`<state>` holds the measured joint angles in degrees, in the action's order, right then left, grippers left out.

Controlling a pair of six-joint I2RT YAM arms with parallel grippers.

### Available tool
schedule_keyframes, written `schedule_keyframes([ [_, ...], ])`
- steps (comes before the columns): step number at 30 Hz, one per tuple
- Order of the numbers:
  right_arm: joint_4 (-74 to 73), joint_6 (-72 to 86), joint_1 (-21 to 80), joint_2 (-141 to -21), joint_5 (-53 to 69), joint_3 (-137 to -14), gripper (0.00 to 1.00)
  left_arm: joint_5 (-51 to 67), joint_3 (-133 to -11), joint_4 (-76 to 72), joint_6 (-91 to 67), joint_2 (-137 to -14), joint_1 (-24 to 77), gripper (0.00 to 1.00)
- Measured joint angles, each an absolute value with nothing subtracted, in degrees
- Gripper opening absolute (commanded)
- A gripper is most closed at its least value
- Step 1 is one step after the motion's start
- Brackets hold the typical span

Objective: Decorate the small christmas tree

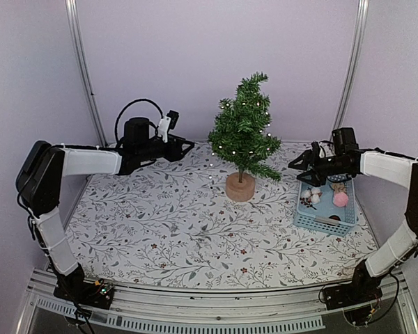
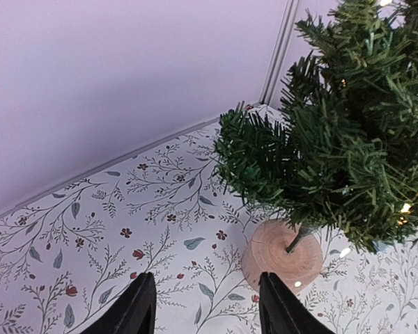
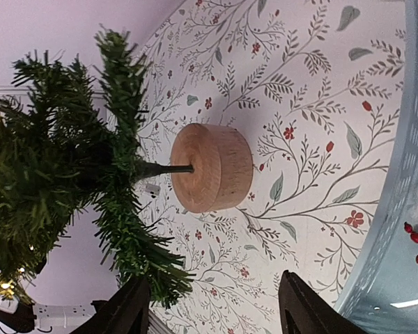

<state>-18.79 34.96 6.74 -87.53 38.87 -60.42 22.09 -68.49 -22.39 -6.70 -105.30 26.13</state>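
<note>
The small christmas tree (image 1: 244,132) stands upright at the back middle of the table on its round tan wooden base (image 1: 240,186), with small lights lit among its dark-green branches. It also shows in the left wrist view (image 2: 348,132) and in the right wrist view (image 3: 63,174). My left gripper (image 1: 185,147) is open and empty, held above the table to the left of the tree and apart from it. My right gripper (image 1: 298,161) is open and empty, to the right of the tree over the left end of the blue basket (image 1: 308,221).
The blue basket holds a pink ball (image 1: 341,199), a small white figure (image 1: 313,197) and other small ornaments; red berries (image 3: 416,243) show in it. The table has a floral cloth (image 1: 174,229). Lilac walls with metal corner posts (image 1: 83,69) close in the back and sides.
</note>
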Motion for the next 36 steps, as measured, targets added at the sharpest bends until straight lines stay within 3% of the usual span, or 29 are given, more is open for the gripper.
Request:
schedule_keyframes([
  [12, -2.70, 41.87, 10.72, -100.09, 39.51, -58.70, 0.47, 21.06, -67.16, -21.41, -6.63, -102.80, 25.87, 0.52],
  [26, 4.16, 38.96, 12.43, -115.48, 44.42, -70.26, 0.45, 19.40, -63.92, -20.23, -5.58, -98.78, 23.97, 0.52],
  [36, 4.80, 37.32, 16.12, -122.21, 48.64, -72.05, 0.45, 18.55, -62.24, -19.53, -5.56, -97.23, 22.87, 0.52],
])
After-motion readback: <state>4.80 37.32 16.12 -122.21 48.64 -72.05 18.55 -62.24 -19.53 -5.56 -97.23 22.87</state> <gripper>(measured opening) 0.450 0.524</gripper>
